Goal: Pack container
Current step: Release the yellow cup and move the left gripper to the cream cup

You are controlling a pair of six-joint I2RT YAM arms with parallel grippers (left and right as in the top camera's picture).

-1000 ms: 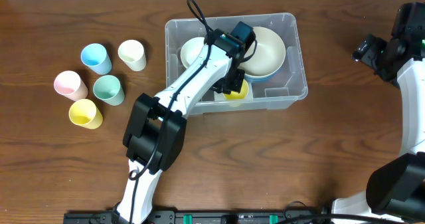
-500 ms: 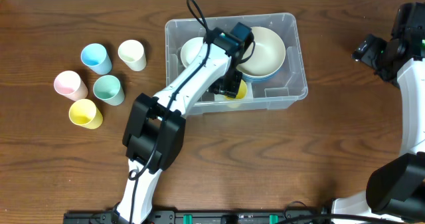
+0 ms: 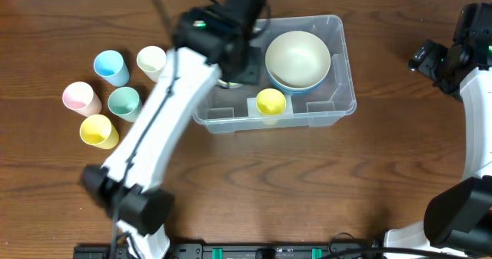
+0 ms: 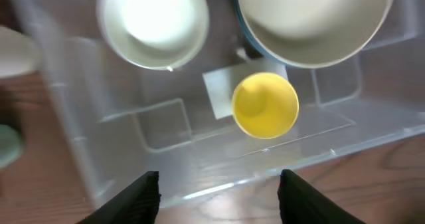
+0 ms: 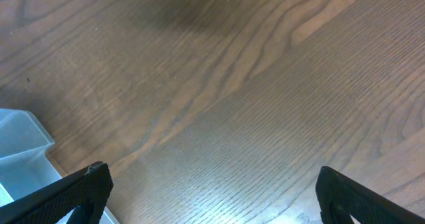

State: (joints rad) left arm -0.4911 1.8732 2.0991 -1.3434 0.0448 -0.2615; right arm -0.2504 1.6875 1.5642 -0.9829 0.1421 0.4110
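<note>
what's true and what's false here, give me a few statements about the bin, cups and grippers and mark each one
1. A yellow cup stands inside the container. True.
2. The left gripper is holding that yellow cup. False: it is open and empty, above the container.
3. A pink cup stands on the table, outside the container. True.
4. The cream bowl lies upside down on the table. False: it sits upright inside the container, nested in a blue bowl.
5. The right gripper is shut on a cup. False: it is open over bare table, holding nothing.
</note>
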